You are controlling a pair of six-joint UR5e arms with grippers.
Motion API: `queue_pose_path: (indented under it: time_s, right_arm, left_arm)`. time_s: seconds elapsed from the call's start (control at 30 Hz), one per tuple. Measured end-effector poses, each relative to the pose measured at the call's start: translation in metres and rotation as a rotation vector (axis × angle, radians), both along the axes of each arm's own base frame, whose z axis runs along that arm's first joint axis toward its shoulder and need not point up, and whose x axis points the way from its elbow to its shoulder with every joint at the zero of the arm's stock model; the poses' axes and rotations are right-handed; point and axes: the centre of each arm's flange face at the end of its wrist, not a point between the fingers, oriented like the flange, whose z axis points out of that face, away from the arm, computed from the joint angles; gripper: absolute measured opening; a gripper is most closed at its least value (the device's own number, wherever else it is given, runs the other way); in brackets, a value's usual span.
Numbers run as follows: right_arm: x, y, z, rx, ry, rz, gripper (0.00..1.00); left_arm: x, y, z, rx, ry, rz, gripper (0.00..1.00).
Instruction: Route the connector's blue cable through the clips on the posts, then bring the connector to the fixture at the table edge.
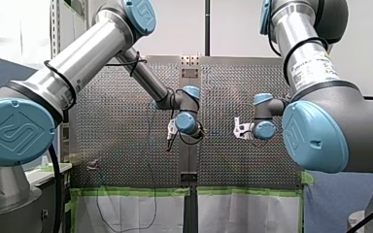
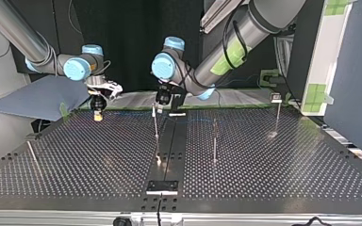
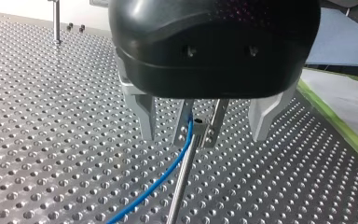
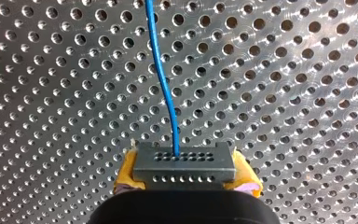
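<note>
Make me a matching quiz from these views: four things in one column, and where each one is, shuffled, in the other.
A connector
B blue cable
C fixture
D left gripper

1 at a post's top
2 at the table edge, top view's foreground
3 clamped in right gripper
4 leaves the connector's face

Pairs: A-3, B-4, C-2, D-1

Blue cable (image 4: 165, 88), dk grey connector (image 4: 185, 163) w/ hole rows — yellow pads (image 4: 126, 173), silver perforated table (image 4: 284, 93).
</note>
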Motion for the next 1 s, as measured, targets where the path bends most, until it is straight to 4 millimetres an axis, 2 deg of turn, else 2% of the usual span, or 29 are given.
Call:
queue_pose_path:
  time_s: [0.4, 0.83, 1.0]
  right_arm:
    - [0.0, 0.0, -0.001, 0.003, 0.0, 0.004, 0.0]
    - [0.001, 0.001, -0.003, 0.008, -0.002, 0.009, 0.0]
    - [0.001, 0.001, -0.003, 0.008, -0.002, 0.01, 0.0]
  left_arm:
    - [-0.017, -0.003, -0.008, 0.019, 0.021, -0.014, 0.98]
    - [-0.024, -0.006, -0.008, 0.025, 0.019, -0.001, 0.98]
    - [-0.026, -0.007, -0.001, 0.023, 0.009, 0.012, 0.98]
